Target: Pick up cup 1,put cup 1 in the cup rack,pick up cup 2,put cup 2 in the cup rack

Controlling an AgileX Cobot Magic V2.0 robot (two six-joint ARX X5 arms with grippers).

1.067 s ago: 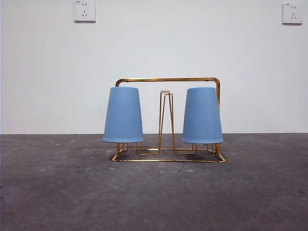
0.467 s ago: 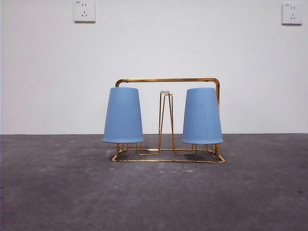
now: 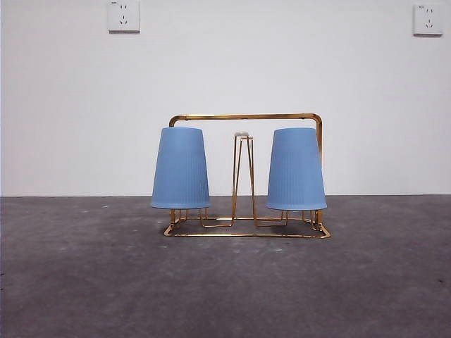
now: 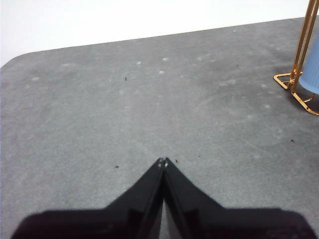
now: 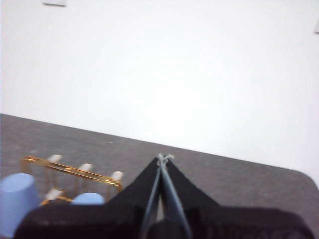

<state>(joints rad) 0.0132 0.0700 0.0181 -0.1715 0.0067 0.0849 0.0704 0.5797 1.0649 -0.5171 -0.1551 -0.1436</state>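
Gold cup rack (image 3: 246, 176) holds both blue cups, well apart from both grippers' closed, empty fingers (image 4: 162, 162).

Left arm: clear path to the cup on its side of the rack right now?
Probably yes. The left gripper is shut and away from the cup rack, with only bare table between it and the blue cup. It would need to open first.
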